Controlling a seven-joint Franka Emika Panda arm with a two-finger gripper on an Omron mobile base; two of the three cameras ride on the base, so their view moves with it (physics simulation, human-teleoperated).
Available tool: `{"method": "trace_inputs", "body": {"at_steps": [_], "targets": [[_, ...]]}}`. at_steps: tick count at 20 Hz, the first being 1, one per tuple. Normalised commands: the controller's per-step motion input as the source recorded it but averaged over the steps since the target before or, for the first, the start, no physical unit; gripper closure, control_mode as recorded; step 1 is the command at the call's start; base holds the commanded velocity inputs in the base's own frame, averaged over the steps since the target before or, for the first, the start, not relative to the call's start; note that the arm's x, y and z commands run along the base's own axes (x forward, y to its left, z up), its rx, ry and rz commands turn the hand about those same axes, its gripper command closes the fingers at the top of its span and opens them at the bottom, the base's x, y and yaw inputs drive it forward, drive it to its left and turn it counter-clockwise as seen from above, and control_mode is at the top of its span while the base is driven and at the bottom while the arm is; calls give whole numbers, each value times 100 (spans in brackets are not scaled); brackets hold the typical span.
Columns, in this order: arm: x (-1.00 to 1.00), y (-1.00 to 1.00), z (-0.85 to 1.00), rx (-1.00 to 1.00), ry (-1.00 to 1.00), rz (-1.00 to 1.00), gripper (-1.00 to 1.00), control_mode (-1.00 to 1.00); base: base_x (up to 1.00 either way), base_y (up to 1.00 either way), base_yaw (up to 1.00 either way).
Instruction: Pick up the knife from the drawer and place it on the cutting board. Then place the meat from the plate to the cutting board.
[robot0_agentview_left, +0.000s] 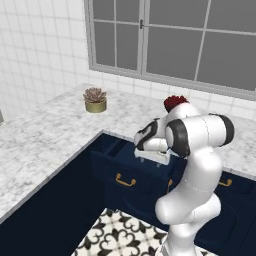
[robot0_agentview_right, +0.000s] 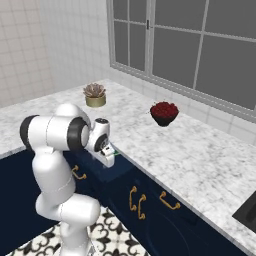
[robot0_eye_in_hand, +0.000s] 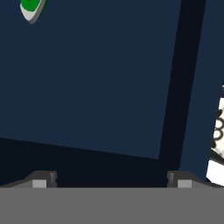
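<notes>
Hand view shows the tool (robot0_eye_in_hand: 112, 180), fingers apart, over the open drawer (robot0_eye_in_hand: 87, 78); the knife (robot0_eye_in_hand: 31, 9), apparently near a far corner, needs recentring before descending.

The knife (robot0_eye_in_hand: 31, 9) (green handle end) is cut off by the top edge.

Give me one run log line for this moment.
gripper: open, empty, over open drawer | knife: in drawer, ungrasped | stage: reaching for knife

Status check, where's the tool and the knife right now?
Tool open, empty, above the open drawer. Knife at the drawer's far corner, not yet reached. Nothing between them.
</notes>
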Motion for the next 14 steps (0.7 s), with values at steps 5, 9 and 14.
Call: {"method": "trace_inputs", "body": {"at_steps": [5,9,14], "targets": [[14,15,-67,1,0,4,-100,-100,0,0,0],[-5,54,-84,9,0,0,-100,-100,0,0,0],[-68,66,-30,3,-3,-1,-100,-100,0,0,0]]}}
